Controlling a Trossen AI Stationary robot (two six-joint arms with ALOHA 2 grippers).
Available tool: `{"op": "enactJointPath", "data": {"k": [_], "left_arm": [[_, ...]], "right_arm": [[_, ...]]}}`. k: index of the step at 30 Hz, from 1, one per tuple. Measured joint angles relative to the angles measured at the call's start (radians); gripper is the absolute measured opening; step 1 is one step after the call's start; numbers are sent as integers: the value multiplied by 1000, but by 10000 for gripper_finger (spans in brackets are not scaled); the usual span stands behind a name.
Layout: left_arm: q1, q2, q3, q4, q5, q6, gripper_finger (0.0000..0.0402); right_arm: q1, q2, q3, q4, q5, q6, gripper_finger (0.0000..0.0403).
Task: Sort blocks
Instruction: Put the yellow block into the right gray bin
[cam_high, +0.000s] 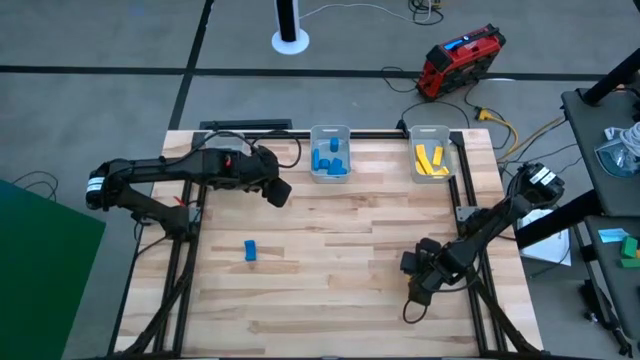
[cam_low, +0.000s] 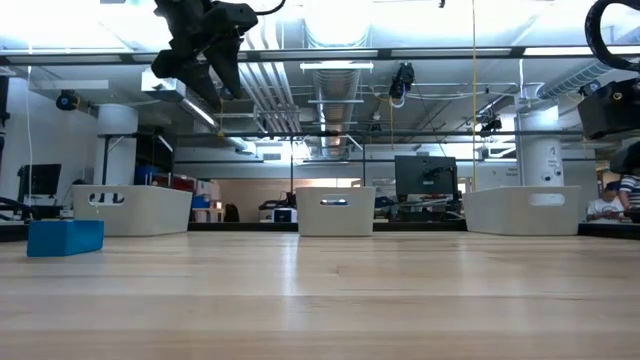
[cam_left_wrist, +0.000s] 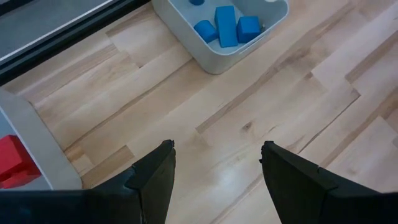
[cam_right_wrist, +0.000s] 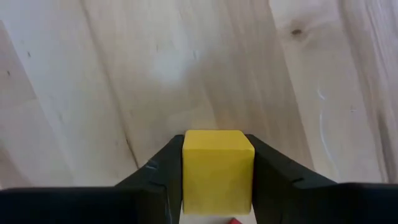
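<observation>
the right gripper (cam_right_wrist: 217, 186) is squeezing a yellow block (cam_right_wrist: 217, 171), and the left gripper (cam_left_wrist: 217, 180) is wide open and holds nothing.

the right gripper is low over the wooden table (cam_high: 340, 290), near the front right part, and its two dark fingers (cam_right_wrist: 158, 180) press on both sides of the yellow block. the left gripper is up in the air near the back of the table, just beside the middle bin (cam_high: 330, 155), which has blue blocks (cam_high: 328, 162) inside. the bin on the right (cam_high: 432, 155) has yellow blocks (cam_high: 432, 162) inside. one blue block (cam_high: 251, 250) sits alone on the table, toward the front left. the left wrist view shows a red block (cam_left_wrist: 13, 160) inside another bin (cam_left_wrist: 37, 143) at the edge.
</observation>
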Motion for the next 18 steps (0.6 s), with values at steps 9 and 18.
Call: {"op": "enactJointPath", "data": {"k": [9,18], "left_arm": [[0,0,0,0,0,0,213],[0,0,0,24,0,25,213]], "right_arm": [[-9,-45,10,5,-30,16,125],[-178,-162,112,-94,-22,-78,125]]}}
